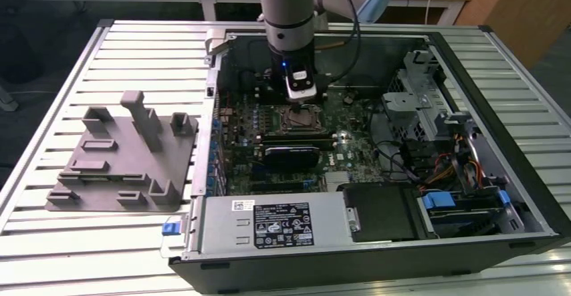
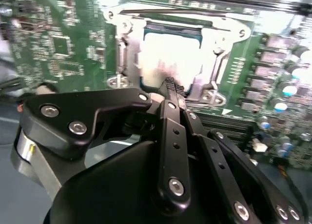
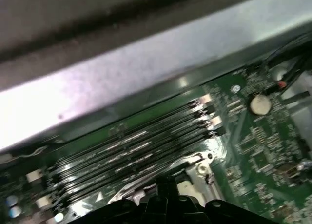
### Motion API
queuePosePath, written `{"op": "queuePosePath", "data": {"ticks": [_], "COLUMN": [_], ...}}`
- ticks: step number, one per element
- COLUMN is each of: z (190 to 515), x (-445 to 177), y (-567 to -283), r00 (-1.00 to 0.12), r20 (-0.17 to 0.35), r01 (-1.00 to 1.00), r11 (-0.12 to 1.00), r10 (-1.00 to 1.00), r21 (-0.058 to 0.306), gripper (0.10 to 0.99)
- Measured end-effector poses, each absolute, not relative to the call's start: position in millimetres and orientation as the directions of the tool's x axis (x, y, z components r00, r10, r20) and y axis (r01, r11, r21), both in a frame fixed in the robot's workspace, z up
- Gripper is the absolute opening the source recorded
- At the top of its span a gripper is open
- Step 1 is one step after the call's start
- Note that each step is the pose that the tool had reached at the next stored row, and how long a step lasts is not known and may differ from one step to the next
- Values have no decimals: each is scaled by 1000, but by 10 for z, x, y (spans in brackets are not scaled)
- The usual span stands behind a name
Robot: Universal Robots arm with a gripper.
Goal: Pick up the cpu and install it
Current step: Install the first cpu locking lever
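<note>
Currently the claw [image 2: 170, 87] has its fingers drawn together with nothing between them, its tips just above the cpu [image 2: 170, 55], which lies flat in the socket frame [image 2: 214, 48] on the motherboard [image 1: 267, 119]. The motherboard sits inside the open computer case [image 1: 499, 129] on the table [image 1: 116, 49], with the grey fixture block [image 1: 125, 156] beside the case.

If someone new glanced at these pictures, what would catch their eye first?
Probably the open computer case on the slatted table, with the arm reaching down into it. The gripper hangs just above the socket on the green motherboard, where the silvery cpu lies. A grey fixture block sits on the exterior view's left.
</note>
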State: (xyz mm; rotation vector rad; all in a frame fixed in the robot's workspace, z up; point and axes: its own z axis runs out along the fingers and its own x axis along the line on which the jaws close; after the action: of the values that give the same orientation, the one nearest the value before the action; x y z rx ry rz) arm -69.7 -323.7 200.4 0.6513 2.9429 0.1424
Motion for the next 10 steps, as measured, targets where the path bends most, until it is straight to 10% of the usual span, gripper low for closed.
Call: {"op": "queuePosePath", "data": {"ticks": [10], "z": [2031], "x": [-696], "y": [-3237], "r00": [-900], "r20": [-101], "r01": [414], "r11": [904], "r10": [424], "r21": [108], "gripper": [106]}}
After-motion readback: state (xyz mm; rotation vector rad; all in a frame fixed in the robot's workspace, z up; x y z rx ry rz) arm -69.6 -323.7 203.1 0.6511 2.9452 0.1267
